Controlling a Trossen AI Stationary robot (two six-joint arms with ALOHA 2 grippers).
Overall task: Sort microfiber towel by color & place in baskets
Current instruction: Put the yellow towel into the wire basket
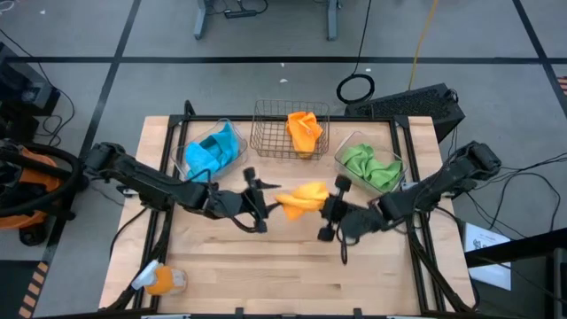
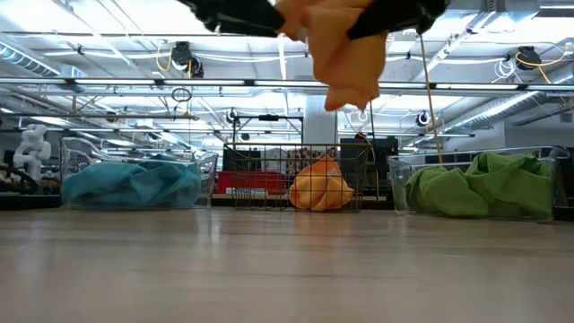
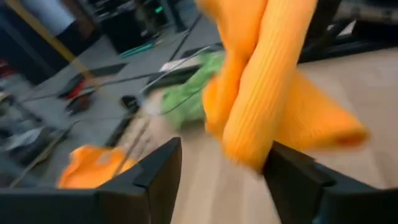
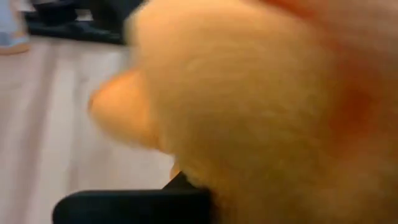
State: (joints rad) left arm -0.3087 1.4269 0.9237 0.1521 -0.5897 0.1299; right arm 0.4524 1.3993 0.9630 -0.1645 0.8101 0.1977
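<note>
An orange microfiber towel (image 1: 303,195) hangs bunched in the air over the table's middle, between my two grippers; it also shows in the low view (image 2: 345,54). My right gripper (image 1: 324,206) comes in from the table's right and is shut on the towel, which fills the right wrist view (image 4: 261,93). My left gripper (image 1: 266,202) is at the towel's left end. Its fingers are about half open (image 3: 221,155), with the towel (image 3: 267,81) hanging just ahead of them. My right gripper holds the orange towel by its right end (image 1: 321,195), coming in about level from the table's right. The towel itself hides the place of contact in the wrist view. The towel hangs bunched below the fingers, clear of the table (image 2: 354,90).
At the far edge stand a clear bin (image 1: 197,159) with a blue towel, a copper wire basket (image 1: 270,133) with an orange towel (image 1: 304,129), and a clear bin (image 1: 347,168) with green towels. An orange and white object (image 1: 159,280) lies at the near left corner.
</note>
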